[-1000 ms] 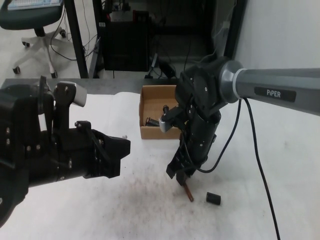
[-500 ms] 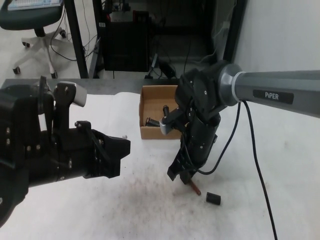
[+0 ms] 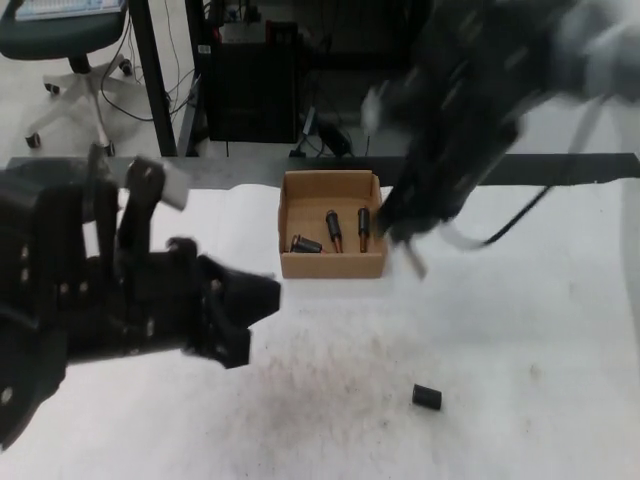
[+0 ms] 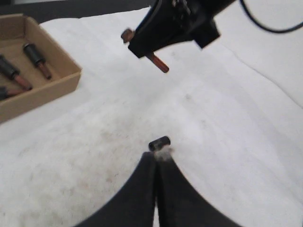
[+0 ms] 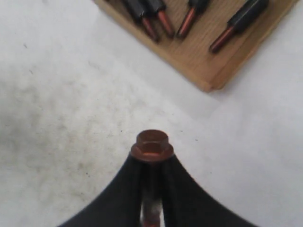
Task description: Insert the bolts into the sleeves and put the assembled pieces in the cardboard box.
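My right gripper point(image 5: 151, 158) is shut on a copper bolt point(image 5: 151, 144), gripping its shank just under the hex head. In the high view that gripper point(image 3: 400, 238) hangs by the right front corner of the cardboard box point(image 3: 333, 266). From it the bolt point(image 3: 413, 262) points down. A lone black sleeve point(image 3: 427, 397) lies on the white cloth. The sleeve point(image 4: 159, 143) sits well to the right of my left gripper point(image 4: 157, 156), which is shut with nothing in it. The left wrist view also has the right gripper point(image 4: 156, 42) with the bolt point(image 4: 154, 59) above the cloth.
Several assembled bolt-and-sleeve pieces point(image 3: 333, 230) lie in the box point(image 5: 213, 71). The bulky left arm point(image 3: 110, 290) covers the bench's left side. A stained white cloth point(image 3: 330, 400) covers the bench. An office chair and dark racks stand behind it.
The right arm rose fast from beside the sleeve, carrying the bolt up and back to the box's front right corner. The left arm shifted slightly right.
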Controlling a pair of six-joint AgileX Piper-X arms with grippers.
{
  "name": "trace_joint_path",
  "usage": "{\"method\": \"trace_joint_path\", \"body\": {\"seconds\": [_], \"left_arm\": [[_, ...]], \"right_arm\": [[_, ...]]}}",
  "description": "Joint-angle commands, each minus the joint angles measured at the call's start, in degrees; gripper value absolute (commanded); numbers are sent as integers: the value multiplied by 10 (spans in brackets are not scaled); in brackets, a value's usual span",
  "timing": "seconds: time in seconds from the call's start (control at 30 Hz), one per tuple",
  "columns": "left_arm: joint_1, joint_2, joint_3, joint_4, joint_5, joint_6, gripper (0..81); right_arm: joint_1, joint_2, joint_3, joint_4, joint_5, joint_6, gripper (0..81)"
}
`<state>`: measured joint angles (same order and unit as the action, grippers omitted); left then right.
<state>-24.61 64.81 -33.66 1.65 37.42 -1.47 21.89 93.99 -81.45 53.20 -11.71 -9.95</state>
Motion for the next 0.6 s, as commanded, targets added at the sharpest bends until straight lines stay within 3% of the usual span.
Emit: {"method": "trace_joint_path", "body": {"seconds": [0.0,0.13,0.27,0.37,0.47,0.57], "left_arm": [[-23,14,-29,0,5,40,3],[-67,105,-134,110,-50,140,3],[-80,234,-262,226,-107,211,3],[-84,320,-354,285,-57,242,10],[-100,390,-440,341,-43,275,81],[-128,451,-519,452,-63,348,226]], "right_arm": [[-24,-41,21,6,-32,4,9],[-76,-123,79,6,-74,9,9],[-125,-203,138,4,-119,9,9],[-156,-255,175,5,-151,8,9],[-180,-299,211,5,-157,4,9],[-186,-332,245,5,-157,4,9]]}}
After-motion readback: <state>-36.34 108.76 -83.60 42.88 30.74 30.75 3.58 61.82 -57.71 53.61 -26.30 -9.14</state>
